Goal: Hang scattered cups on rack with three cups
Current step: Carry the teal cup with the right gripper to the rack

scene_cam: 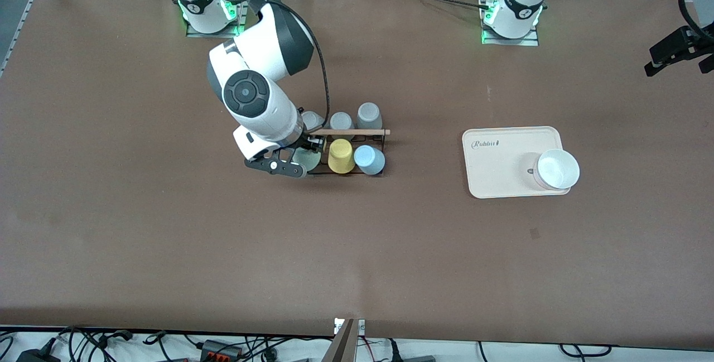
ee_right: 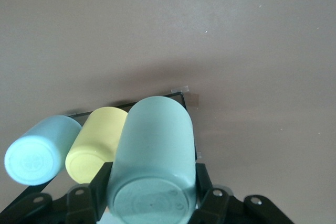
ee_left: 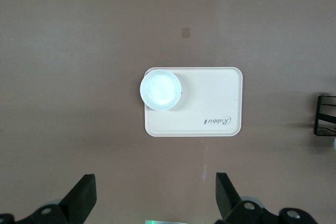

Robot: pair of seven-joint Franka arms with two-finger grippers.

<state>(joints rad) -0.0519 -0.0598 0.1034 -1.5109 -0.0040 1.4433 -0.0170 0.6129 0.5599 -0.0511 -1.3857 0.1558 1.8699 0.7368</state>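
Mint cup (ee_right: 152,156): pale, tapered, upside-down | right gripper (ee_right: 152,203) jaws clamp it | left gripper (ee_left: 152,203) jaws apart

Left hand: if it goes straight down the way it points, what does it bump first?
Probably the bare table. The left hand is open and waits high up, pointing down just short of the beige tray with the white cup. Depth is hard to judge.

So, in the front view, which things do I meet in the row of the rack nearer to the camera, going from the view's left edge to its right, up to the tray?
right claw shut on the mint cup → yellow cup → light blue cup → beige tray → white cup
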